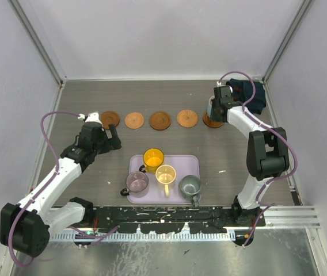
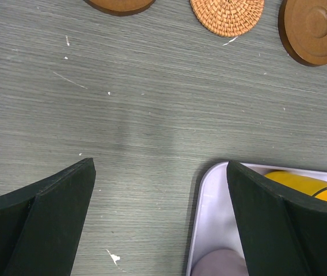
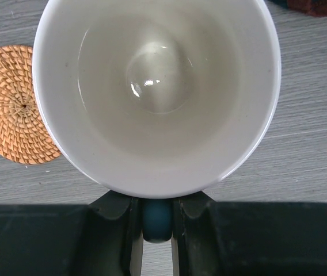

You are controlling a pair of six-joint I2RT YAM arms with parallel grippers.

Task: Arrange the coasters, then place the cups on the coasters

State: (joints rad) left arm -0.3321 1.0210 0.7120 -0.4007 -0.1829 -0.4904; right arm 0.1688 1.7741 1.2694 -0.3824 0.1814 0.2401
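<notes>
Gripping blue cup [image 3: 158,98] by its handle, right fingers [image 3: 117,221] clamped, at end coaster [image 1: 212,122]; left fingers [image 2: 54,213] wide apart beside tray [image 2: 212,224].

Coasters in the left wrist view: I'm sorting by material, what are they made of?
The woven coaster looks like matte rattan or straw: coiled plaited strands show. The right brown coaster seems smooth wood, perhaps plastic: turned rings, faint sheen.

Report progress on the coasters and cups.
Done: five coasters lie in a row. In hand: the right gripper grips the blue cup by its handle at the rightmost coaster, not released. To do: the yellow cup, cream cup, purplish cup and grey-green cup sit on the tray; the left gripper hovers open at its edge.
</notes>
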